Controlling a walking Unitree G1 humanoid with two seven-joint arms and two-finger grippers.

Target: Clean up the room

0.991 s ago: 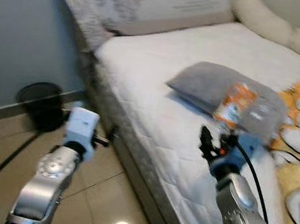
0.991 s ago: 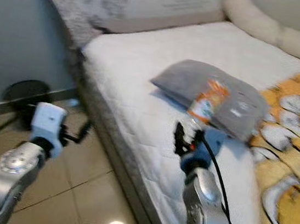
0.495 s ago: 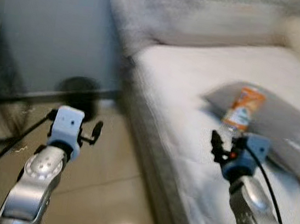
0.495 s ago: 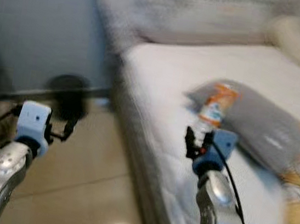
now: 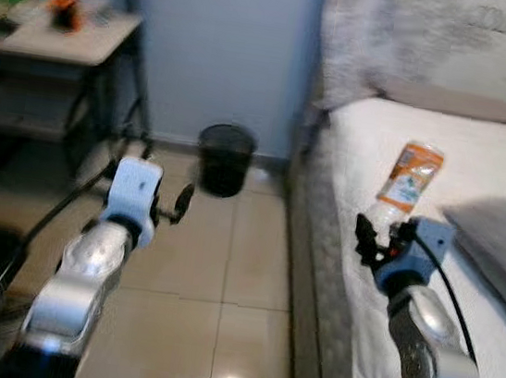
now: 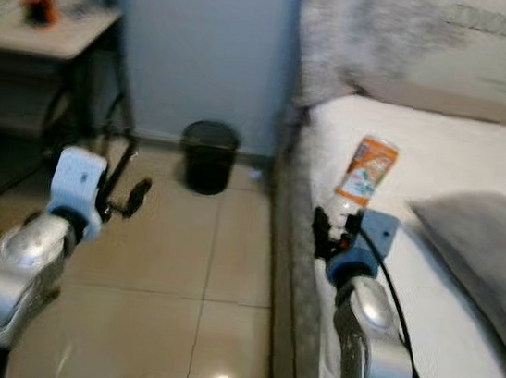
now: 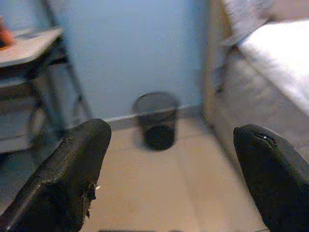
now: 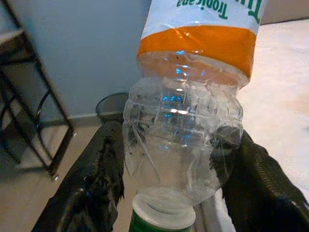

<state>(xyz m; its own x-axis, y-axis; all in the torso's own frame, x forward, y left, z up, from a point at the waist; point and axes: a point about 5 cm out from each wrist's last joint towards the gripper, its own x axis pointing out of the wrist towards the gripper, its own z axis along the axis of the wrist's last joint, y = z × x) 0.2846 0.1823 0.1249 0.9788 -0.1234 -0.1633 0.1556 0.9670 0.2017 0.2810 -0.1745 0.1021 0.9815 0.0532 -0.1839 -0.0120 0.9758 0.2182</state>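
Empty plastic juice bottle [image 8: 188, 140], orange-and-white label, green cap end pointing down toward the wrist, is pinched at its clear lower body by the right gripper [image 5: 379, 240]. In the head views the bottle [image 5: 403, 185] sticks up at about 1 o'clock from that gripper, held in the air over the near edge of the bed [image 5: 399, 143]. Grey pillow [image 6: 492, 253] lies on the mattress at 3 o'clock from the bottle, apart from it. Bed edge runs just left of the right arm.

Black mesh wastebasket [image 5: 224, 159] stands on the tile floor [image 5: 222, 278] against the blue wall, at about 9 to 10 o'clock from the bottle, well apart. Left gripper [image 5: 179, 205] is raised over the floor, fingers [image 7: 67, 179] spread wide, holding nothing; the wastebasket [image 7: 157, 121] sits between them in its wrist view. A bench [image 5: 59, 28] with an orange item on top is at far 10 o'clock, blurred.

Progress: bottle is picked up, not yet binned. Likely left: carry it to the wastebasket and drop it. Other clutter cannot be judged from here.
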